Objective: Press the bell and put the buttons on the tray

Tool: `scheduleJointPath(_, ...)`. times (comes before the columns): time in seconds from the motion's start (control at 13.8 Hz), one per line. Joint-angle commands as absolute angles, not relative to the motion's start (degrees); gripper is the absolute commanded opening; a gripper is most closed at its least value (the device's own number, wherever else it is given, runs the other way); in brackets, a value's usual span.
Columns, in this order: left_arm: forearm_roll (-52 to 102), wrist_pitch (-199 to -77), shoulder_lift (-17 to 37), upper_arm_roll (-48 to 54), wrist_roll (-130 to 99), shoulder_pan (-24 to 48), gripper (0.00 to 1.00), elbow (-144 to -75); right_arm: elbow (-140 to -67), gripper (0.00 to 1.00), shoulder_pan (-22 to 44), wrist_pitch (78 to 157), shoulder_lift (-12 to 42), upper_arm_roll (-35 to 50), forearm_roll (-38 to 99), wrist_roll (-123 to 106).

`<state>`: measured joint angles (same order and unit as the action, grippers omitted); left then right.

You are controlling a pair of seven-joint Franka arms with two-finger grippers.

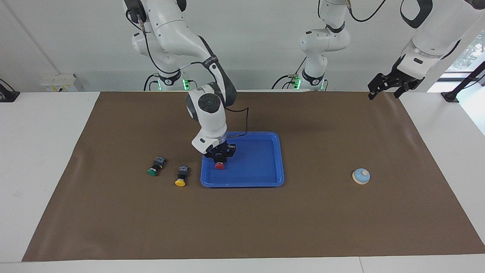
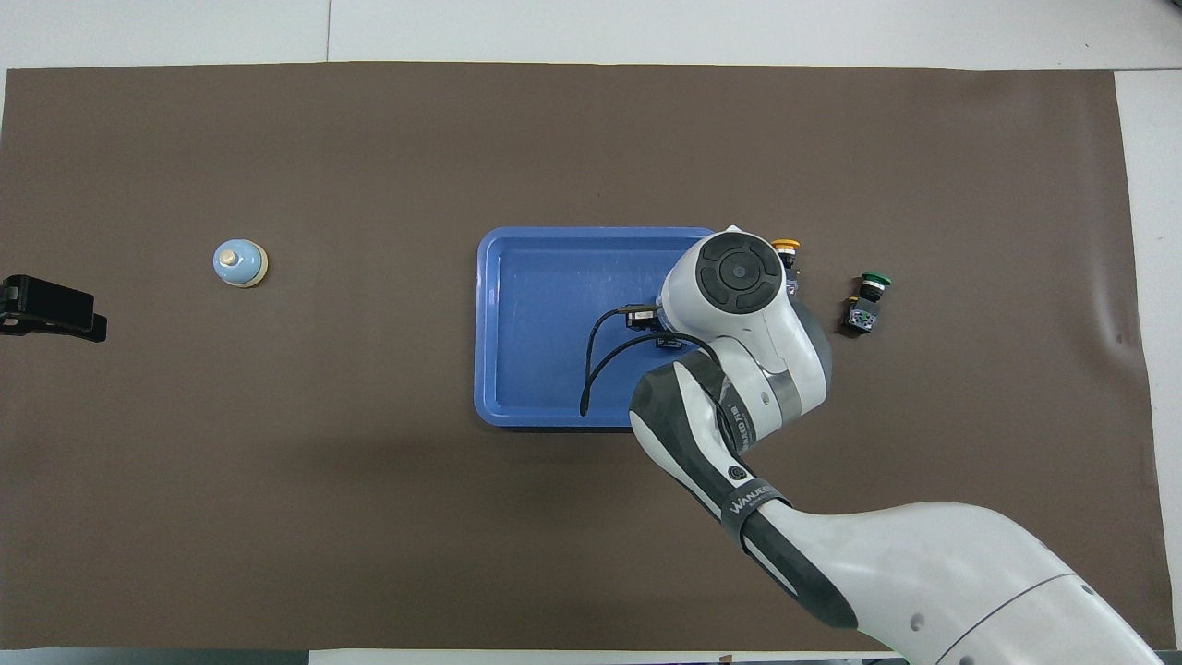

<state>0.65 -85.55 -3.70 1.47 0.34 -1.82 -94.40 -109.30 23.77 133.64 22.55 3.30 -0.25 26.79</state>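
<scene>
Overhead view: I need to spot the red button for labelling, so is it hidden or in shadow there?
Overhead view: the right arm's wrist covers the red button entirely. Facing view: the red button shows clearly under the right gripper, inside the tray, lit evenly without glare.

Pretty clearly a robotics lab, not anybody's home or shop. You've got 2 white Franka arms [image 1: 182,41] bolted at one end of a plain white desk [image 1: 41,151], with green status lights glowing at their bases and cables running off them. A brown mat [image 1: 242,220] covers most of the desk like a marked-out work area. Bare white wall past the arms, a wall socket box [image 1: 60,82], and black mounts [image 1: 460,89] clamped at the desk corners.
</scene>
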Motion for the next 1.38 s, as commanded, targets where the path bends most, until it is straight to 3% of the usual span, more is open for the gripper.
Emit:
scheduleJointPath(0.0, 0.79, -85.17, -4.92, 1.32, -0.09, -1.76, 1.00, -95.45, -110.21, 0.13, 23.56, 134.39, 22.15, 3.34, 0.53, 27.60)
scheduleJointPath(0.07, 0.79, -85.17, -4.92, 1.32, -0.09, -1.76, 1.00, -95.45, -110.21, 0.60, 23.55, 134.38, 22.15, 3.34, 0.53, 28.38)
scheduleJointPath(0.15, 0.79, -85.17, -4.92, 1.32, -0.17, -1.76, 1.00, -95.45, -110.04, 0.92, 23.64, 134.38, 22.15, 3.34, 0.44, 30.04)
scheduleJointPath(0.22, 0.79, -85.17, -4.92, 1.32, -0.09, -1.76, 1.00, -95.45, -109.52, 1.00, 23.73, 134.04, 22.15, 3.34, 0.44, 31.71)
scheduleJointPath(0.65, 0.79, -85.17, -4.92, 1.32, -0.09, -1.76, 1.00, -95.45, -104.42, 1.00, 19.79, 123.85, 17.42, 2.81, 0.53, 32.96)
scheduleJointPath(0.94, 0.79, -85.17, -4.92, 1.32, -0.09, -1.76, 1.00, -95.45, -104.41, 1.00, 12.24, 121.03, 13.54, 2.72, 0.35, 31.21)
scheduleJointPath(1.31, 0.79, -85.17, -4.92, 1.32, -0.09, -1.76, 1.00, -95.45, -105.81, 1.00, 5.37, 121.11, 13.27, 2.46, -0.44, 27.00)
